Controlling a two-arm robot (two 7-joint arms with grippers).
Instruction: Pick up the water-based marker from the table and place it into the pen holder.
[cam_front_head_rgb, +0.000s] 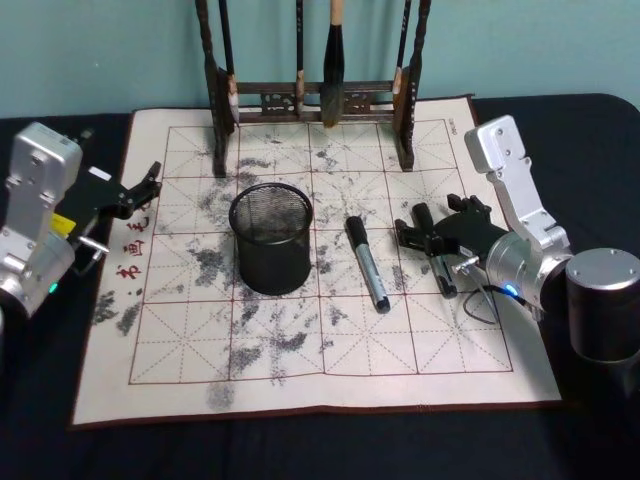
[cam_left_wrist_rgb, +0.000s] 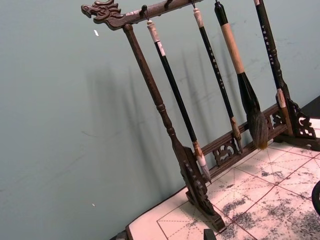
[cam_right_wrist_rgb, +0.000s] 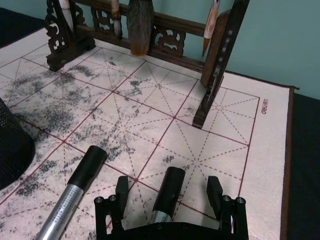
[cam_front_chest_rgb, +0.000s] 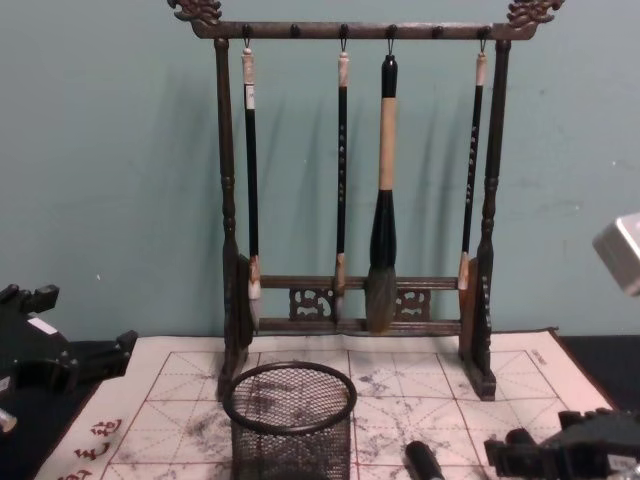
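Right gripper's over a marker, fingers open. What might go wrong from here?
1. The right gripper straddles one marker near its black cap end, fingers open; an off-centre grasp may let it tilt when lifted.
2. A second marker lies between it and the pen holder; a low carry could knock it.
3. A tilted marker might catch the holder's rim.
The left gripper sits at the mat's left edge.

Marker (cam_front_head_rgb: 367, 263) lies flat — between pen holder (cam_front_head_rgb: 270, 238), right tool (cam_front_head_rgb: 430, 221).
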